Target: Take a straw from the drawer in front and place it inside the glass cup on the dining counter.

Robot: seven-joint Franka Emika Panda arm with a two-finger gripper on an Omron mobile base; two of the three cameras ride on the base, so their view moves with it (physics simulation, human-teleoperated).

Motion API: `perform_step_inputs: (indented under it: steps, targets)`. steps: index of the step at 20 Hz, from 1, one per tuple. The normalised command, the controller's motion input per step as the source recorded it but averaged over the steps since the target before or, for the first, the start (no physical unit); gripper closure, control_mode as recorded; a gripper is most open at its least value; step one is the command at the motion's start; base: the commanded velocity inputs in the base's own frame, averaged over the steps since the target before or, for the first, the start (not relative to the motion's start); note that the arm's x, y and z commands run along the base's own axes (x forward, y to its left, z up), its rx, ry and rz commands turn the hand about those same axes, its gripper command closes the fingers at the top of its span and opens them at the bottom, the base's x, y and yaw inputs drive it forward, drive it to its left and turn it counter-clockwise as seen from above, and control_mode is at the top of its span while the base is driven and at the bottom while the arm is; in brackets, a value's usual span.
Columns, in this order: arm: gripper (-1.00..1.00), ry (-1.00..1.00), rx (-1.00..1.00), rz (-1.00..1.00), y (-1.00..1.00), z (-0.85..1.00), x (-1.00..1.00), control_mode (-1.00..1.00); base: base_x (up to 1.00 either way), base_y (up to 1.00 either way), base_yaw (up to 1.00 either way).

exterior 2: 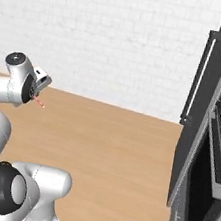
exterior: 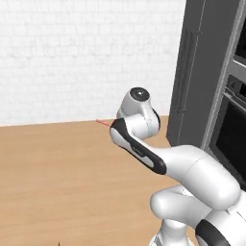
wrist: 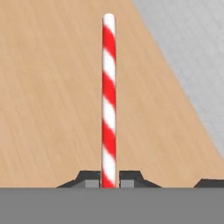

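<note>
Jaws (wrist: 109,178) clamped on the straw (wrist: 108,100) (red-and-white striped), pointing out over wood floor (wrist: 52,87), white brick wall (exterior: 72,57) beyond

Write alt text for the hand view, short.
A red-and-white striped straw stands clamped between the shut gripper fingertips, pointing straight up the picture. Behind it lies a light-wood floor, with a pale grey-white brick wall at the upper right.

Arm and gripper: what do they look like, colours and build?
Glossy white rounded arm links with dark grey-black joint bands and a round dark-centred cap at the wrist. No loose cables visible. The gripper has two small dark fingertips with lighter grey inner pads.
</note>
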Motion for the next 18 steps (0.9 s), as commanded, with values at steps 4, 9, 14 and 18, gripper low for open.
perform_step_inputs:
  steps: [4,9,14,18]
  targets:
    - [1.00,0.00,0.00,0.00,0.00,0.00,0.00,1.00,0.79,0.13,0.50]
    - [1.00,0.00,0.00,0.00,0.00,0.00,0.00,1.00,0.70,0.02,0.70]
    - [1.00,0.00,0.00,0.00,0.00,0.00,0.00,1.00,0.62,0.00,0.77]
    - [1.00,0.00,0.00,0.00,0.00,0.00,0.00,1.00,0.59,0.00,0.79]
